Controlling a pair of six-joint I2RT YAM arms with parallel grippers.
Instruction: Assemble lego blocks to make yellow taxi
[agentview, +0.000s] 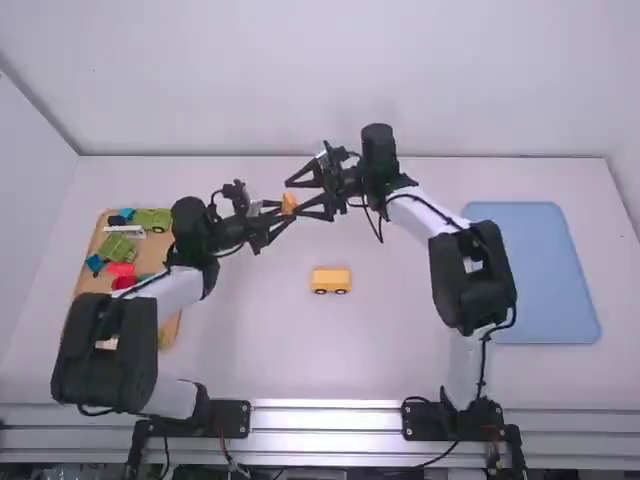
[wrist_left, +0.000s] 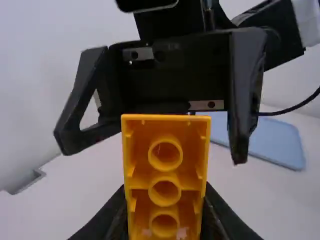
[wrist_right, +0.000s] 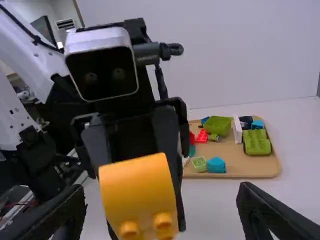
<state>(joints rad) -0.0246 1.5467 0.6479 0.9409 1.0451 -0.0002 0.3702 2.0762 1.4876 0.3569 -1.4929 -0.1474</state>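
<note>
Yellow plastic wheeled block (agentview: 331, 279) on white table (agentview: 390, 350). Beyond it & a bit left, above table: left tool (agentview: 284, 210) clamped on orange-yellow hollow plastic block (wrist_left: 166, 172); right tool (agentview: 294, 198) there too, fingers apart, w/ hollow block btwn.

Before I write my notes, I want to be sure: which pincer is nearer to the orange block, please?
Left. The left pincer grips the orange block between its fingers; the right pincer is open facing it, close but not closed on it.
</note>
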